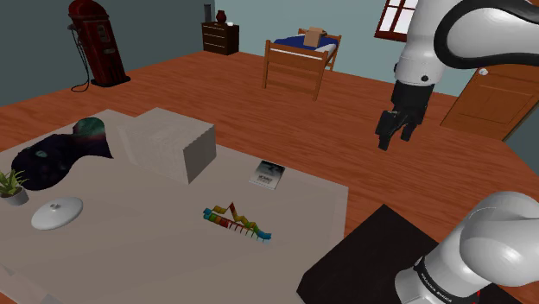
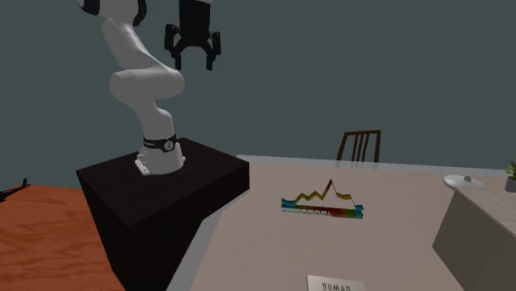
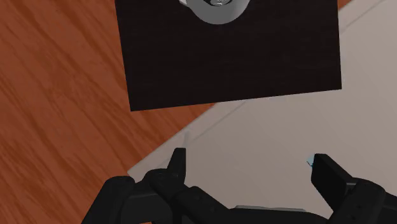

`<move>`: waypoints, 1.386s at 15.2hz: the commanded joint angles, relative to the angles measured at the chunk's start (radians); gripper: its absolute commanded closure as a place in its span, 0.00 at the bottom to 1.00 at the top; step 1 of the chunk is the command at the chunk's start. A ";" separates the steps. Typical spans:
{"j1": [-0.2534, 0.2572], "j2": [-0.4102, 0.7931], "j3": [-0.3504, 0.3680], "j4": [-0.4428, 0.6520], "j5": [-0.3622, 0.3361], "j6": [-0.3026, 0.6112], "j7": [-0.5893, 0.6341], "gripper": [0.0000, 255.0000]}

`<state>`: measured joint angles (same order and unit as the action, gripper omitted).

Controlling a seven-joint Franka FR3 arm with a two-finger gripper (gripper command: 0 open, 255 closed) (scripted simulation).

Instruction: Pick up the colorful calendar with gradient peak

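Observation:
The colorful calendar (image 1: 236, 222) lies on the grey table (image 1: 147, 250) near its middle, a rainbow strip with a jagged peak line above it. It shows too in the second exterior view, calendar (image 2: 323, 205), at mid-table. My black gripper (image 1: 396, 129) hangs high in the air, well off to the shoulder view's right of the calendar and beyond the table's edge. Its fingers stand apart with nothing between them, gripper (image 2: 193, 56), gripper (image 3: 248, 162). In the wrist view a table corner (image 3: 267, 140) and the black stand (image 3: 229, 57) lie below it.
A grey box (image 1: 168, 144), a white lid-like dish (image 1: 57, 212), a small card (image 1: 268, 174), a dark bag (image 1: 60, 151) and a potted plant (image 1: 12, 186) share the table. A chair (image 2: 358, 147) stands behind it. Bed (image 1: 301, 53) and wooden floor lie beyond.

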<state>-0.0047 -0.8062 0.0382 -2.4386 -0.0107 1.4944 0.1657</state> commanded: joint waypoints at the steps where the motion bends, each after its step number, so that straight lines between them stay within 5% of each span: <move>1: 0.000 0.000 0.000 0.000 0.000 0.000 0.000 0.00; 11: 0.069 0.171 0.028 -0.179 0.037 0.439 -0.066 0.00; 21: 0.131 0.504 0.070 -0.202 0.064 0.885 -0.132 0.00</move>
<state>0.1220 -0.3512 0.1042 -2.6517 0.0536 2.3294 0.0414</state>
